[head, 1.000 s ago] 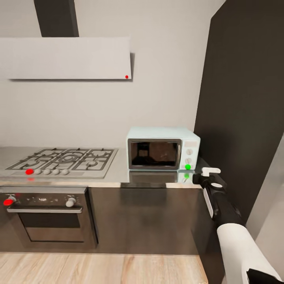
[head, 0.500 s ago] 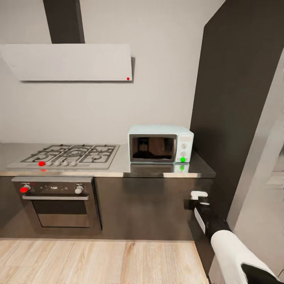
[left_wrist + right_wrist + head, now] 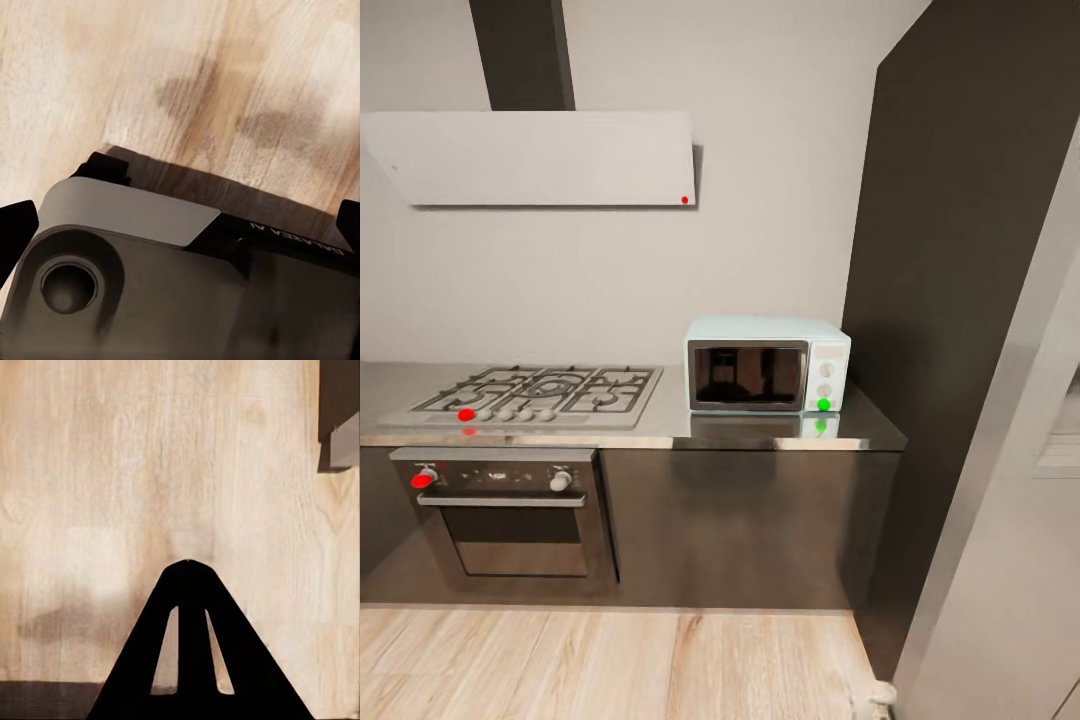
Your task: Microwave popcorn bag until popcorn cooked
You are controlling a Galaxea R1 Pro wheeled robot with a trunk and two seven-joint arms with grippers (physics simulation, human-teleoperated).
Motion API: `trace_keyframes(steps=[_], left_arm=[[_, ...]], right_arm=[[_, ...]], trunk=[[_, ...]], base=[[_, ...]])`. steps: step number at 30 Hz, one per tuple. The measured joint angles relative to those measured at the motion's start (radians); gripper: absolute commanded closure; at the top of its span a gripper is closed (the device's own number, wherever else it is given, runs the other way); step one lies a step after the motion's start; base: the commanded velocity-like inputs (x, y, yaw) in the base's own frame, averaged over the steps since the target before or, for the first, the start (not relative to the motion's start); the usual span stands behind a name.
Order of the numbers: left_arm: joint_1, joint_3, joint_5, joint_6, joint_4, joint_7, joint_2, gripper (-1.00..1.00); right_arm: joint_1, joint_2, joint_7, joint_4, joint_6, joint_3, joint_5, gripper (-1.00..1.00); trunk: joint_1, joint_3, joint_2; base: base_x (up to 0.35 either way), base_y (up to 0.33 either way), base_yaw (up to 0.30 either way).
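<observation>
The pale mint-blue microwave point(image 3: 765, 365) stands at the right end of the grey countertop point(image 3: 650, 428). Its dark glass door is closed and a green light glows under its knobs. The popcorn bag is out of view. In the left wrist view my left gripper point(image 3: 184, 217) is open, with its dark fingertips point(image 3: 16, 225) wide apart over my own grey base and the wooden floor. In the right wrist view my right gripper point(image 3: 187, 566) is shut, its black fingers meeting in a point above the floor with nothing seen between them.
A gas hob point(image 3: 530, 392) lies on the counter's left part, with a built-in oven point(image 3: 510, 515) below and a white hood point(image 3: 540, 158) above. A tall dark cabinet point(image 3: 960, 250) rises right of the microwave. A grey panel point(image 3: 1010, 540) stands close at my right. Wooden floor point(image 3: 610, 665) stretches before the cabinets.
The view first drew back from the counter, then held still. My right arm, raised near the counter's right end, has sunk down to the bottom edge of the head view, where only a bit of its white tip still shows.
</observation>
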Motion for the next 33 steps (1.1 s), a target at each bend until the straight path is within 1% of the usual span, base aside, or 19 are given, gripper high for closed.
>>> trace_keyframes(steps=[1, 3, 4, 8, 10, 14, 15, 16, 17, 33], left_arm=[[0.0, 0.0, 0.0, 0.0, 0.0, 0.0, 0.001, -1.0], [0.001, 0.0, 0.0, 0.0, 0.0, -0.001, 0.002, -1.0], [0.001, 0.0, 0.001, 0.0, 0.0, 0.0, 0.003, -1.0], [0.001, 0.0, 0.001, 0.0, 0.0, 0.0, 0.004, -1.0], [0.001, 0.0, 0.001, 0.0, 0.0, 0.001, 0.004, -1.0], [0.001, -0.001, 0.002, 0.001, 0.0, 0.0, 0.005, -1.0], [0.001, -0.001, 0.001, 0.001, 0.0, 0.0, 0.006, -1.0], [0.001, -0.001, 0.001, 0.001, 0.0, 0.0, 0.013, -1.0], [0.0, -0.003, -0.064, -0.004, -0.01, 0.014, 0.041, -1.0], [0.001, -0.003, -0.066, -0.004, -0.011, 0.014, 0.043, -1.0]], right_arm=[[0.05, -0.001, 0.0, 0.0, -0.026, 0.0, 0.0, 1.0], [0.175, -0.011, 0.0, 0.0, -0.065, 0.0, -0.001, 1.0], [0.203, -0.015, 0.0, 0.0, -0.078, 0.0, -0.002, 1.0], [0.238, -0.038, -0.001, 0.001, -0.118, -0.001, -0.007, 1.0], [0.279, -0.053, -0.001, 0.002, -0.124, -0.002, -0.01, 1.0], [0.348, -0.057, 0.0, 0.002, -0.126, -0.005, -0.012, 1.0], [0.353, -0.056, 0.001, 0.002, -0.126, -0.006, -0.012, 1.0], [0.358, -0.056, 0.001, 0.002, -0.125, -0.006, -0.012, 1.0], [0.361, -0.039, 0.001, -0.003, -0.129, -0.008, -0.002, 1.0], [0.361, -0.038, 0.001, -0.003, -0.128, -0.009, -0.003, 1.0]], trunk=[[0.0, 0.0, 0.0], [0.0, 0.0, 0.0], [0.0, 0.0, 0.0], [0.0, 0.0, 0.0], [0.0, 0.0, 0.0], [0.0, 0.0, 0.0], [0.0, 0.0, 0.0], [0.0, 0.0, 0.0], [0.0, 0.0, 0.0], [0.0, 0.0, 0.0]], base=[[0.0, 0.0, 0.0], [0.0, 0.0, 0.0], [0.0, 0.0, 0.0], [0.0, 0.0, 0.0], [0.0, 0.0, 0.0], [0.0, 0.0, 0.0], [0.0, 0.0, 0.0], [0.0, 0.0, 0.0], [0.0, 0.0, 0.0], [0.0, 0.0, 0.0]])
